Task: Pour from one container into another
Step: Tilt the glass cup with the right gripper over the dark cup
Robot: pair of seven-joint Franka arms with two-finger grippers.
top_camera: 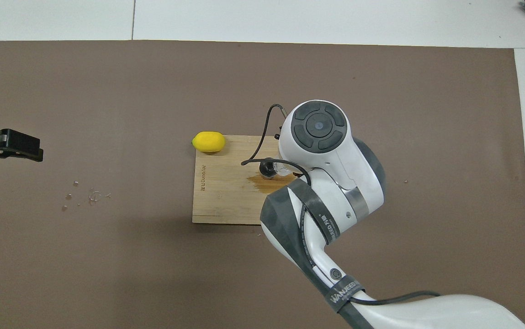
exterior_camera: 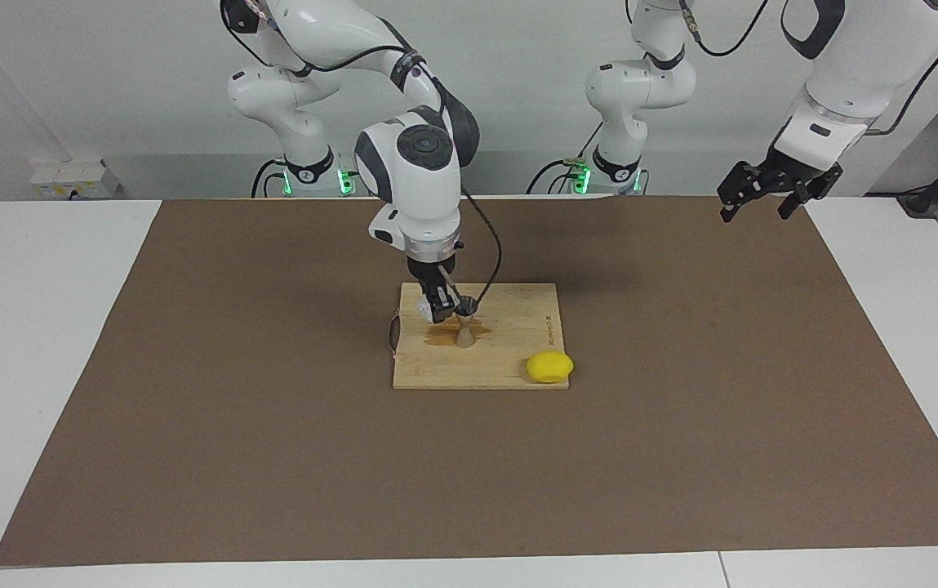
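My right gripper (exterior_camera: 441, 307) is over the wooden cutting board (exterior_camera: 517, 327) and is shut on the small clear glass cup (exterior_camera: 423, 307). It holds the cup tilted right beside the top of the steel jigger (exterior_camera: 464, 328). The jigger stands upright on the board. A brown puddle (exterior_camera: 441, 336) lies on the board at the jigger's foot. In the overhead view the arm hides the gripper; the jigger's rim (top_camera: 267, 168), part of the glass (top_camera: 283, 170) and the puddle (top_camera: 272, 182) show beside it. My left gripper (exterior_camera: 765, 198) is open and waits raised over the mat's edge.
A yellow lemon (exterior_camera: 550, 367) lies at the board's corner farther from the robots, toward the left arm's end (top_camera: 208, 141). A brown mat (exterior_camera: 681, 408) covers the table. Several small shiny specks (top_camera: 84, 196) lie on the mat near my left gripper (top_camera: 15, 146).
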